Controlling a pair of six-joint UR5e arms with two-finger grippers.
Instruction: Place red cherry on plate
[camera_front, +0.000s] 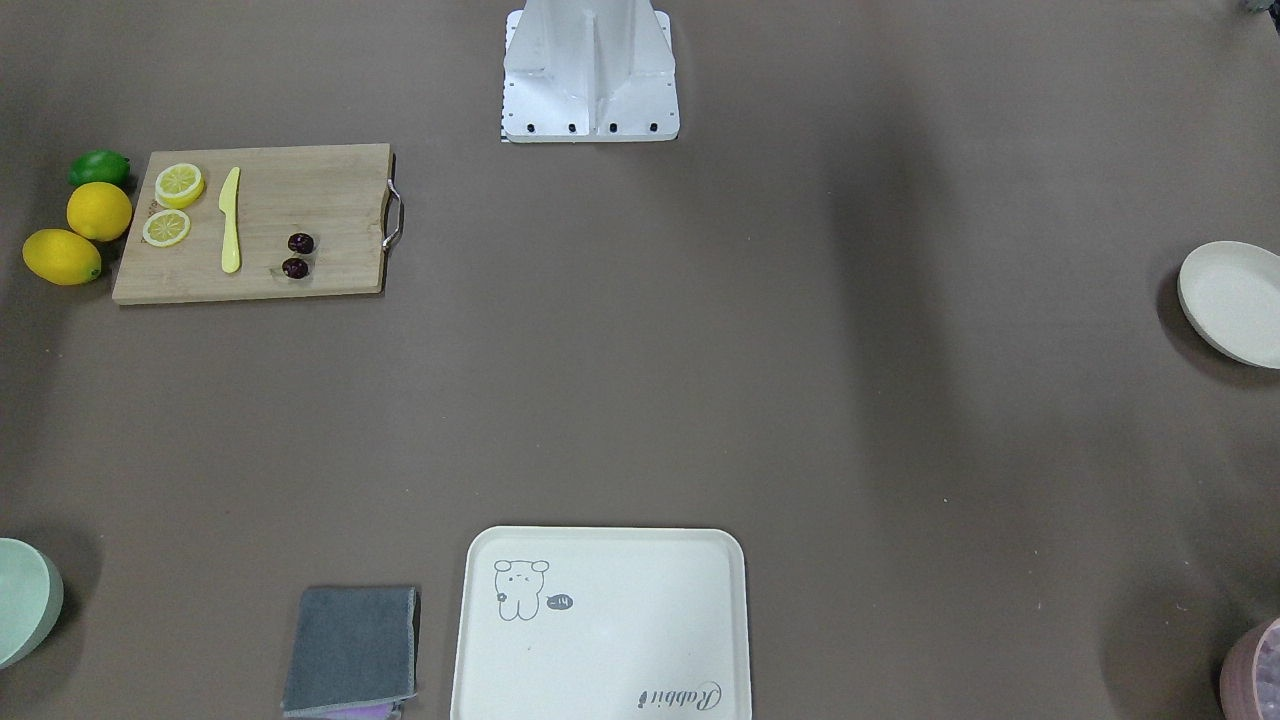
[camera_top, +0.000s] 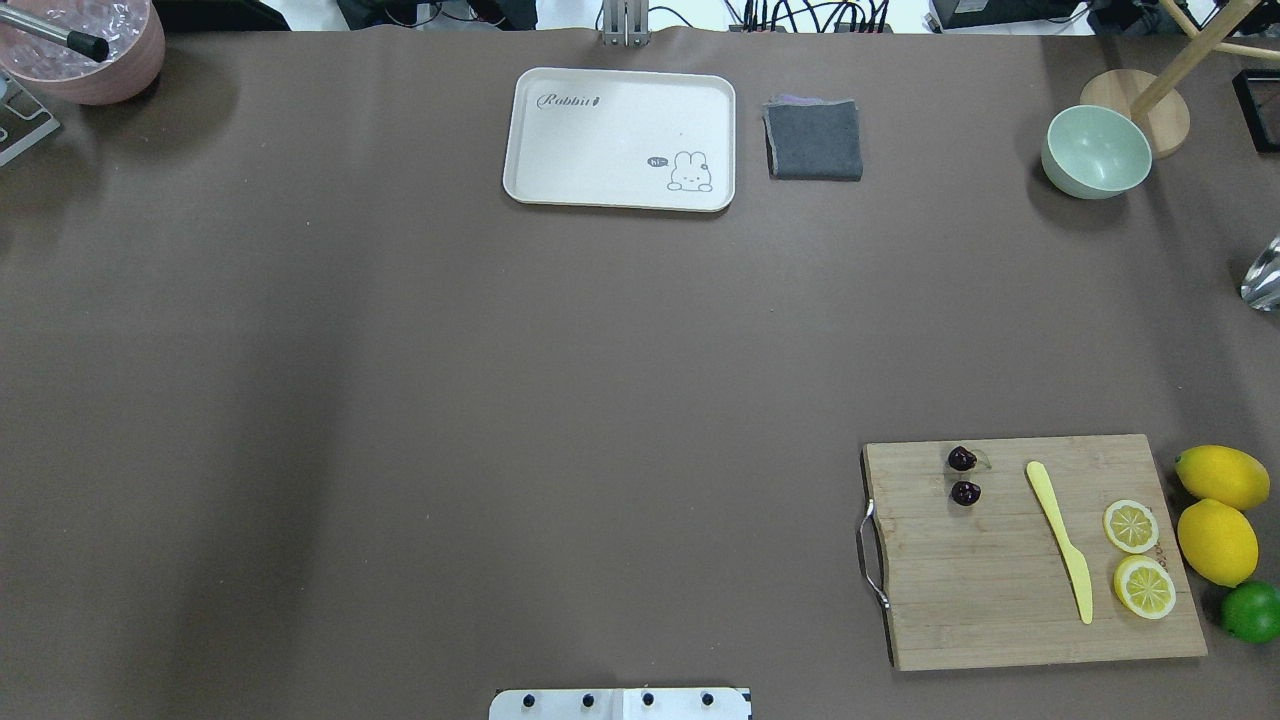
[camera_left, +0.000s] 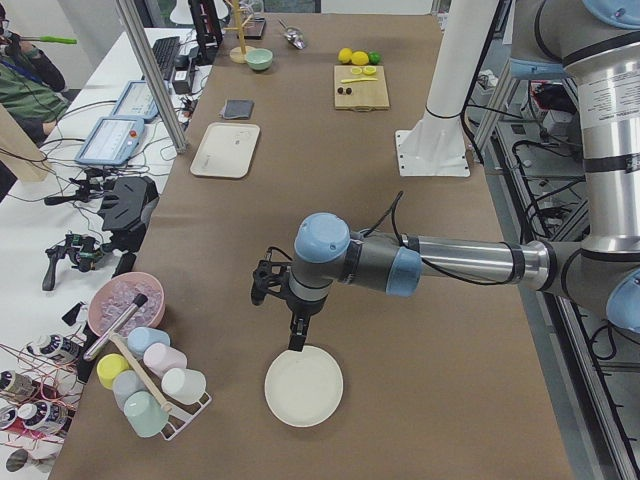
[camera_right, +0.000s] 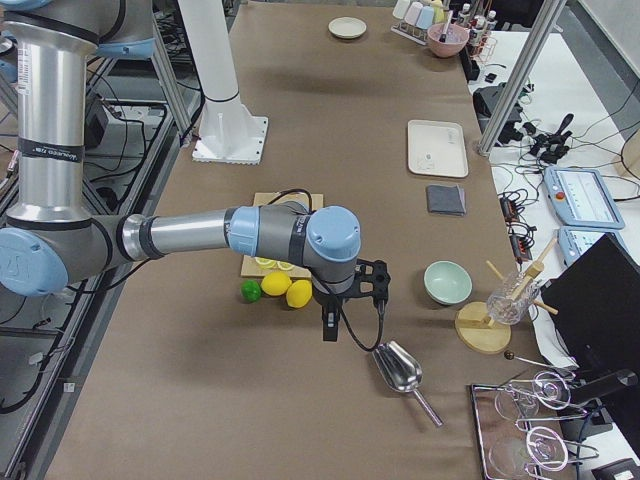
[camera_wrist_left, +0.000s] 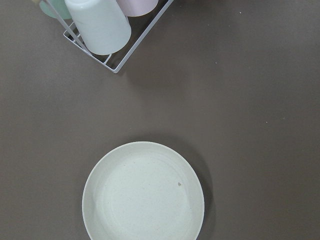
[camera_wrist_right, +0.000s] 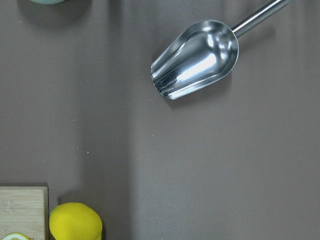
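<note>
The red cherry (camera_top: 963, 475), a pair of tiny dark maroon fruits, lies on the wooden cutting board (camera_top: 1000, 590) near its handle end; it also shows in the front view as the cherry (camera_front: 298, 255). The plate (camera_wrist_left: 143, 192) is round and cream-white, with nothing on it, at the table's far left end (camera_front: 1235, 300). My left gripper (camera_left: 296, 342) hangs well above the plate's (camera_left: 303, 386) height. My right gripper (camera_right: 329, 330) hovers beyond the lemons, far from the cherry. I cannot tell whether either gripper is open or shut.
Lemon slices (camera_top: 1131, 526), a yellow knife (camera_top: 1062, 540), whole lemons (camera_top: 1217, 540) and a lime (camera_top: 1252, 611) sit on or beside the board. A bunny tray (camera_top: 560, 190), grey cloth (camera_top: 814, 140), green bowl (camera_top: 1096, 152), metal scoop (camera_wrist_right: 197, 59) and cup rack (camera_wrist_left: 100, 25) also stand around.
</note>
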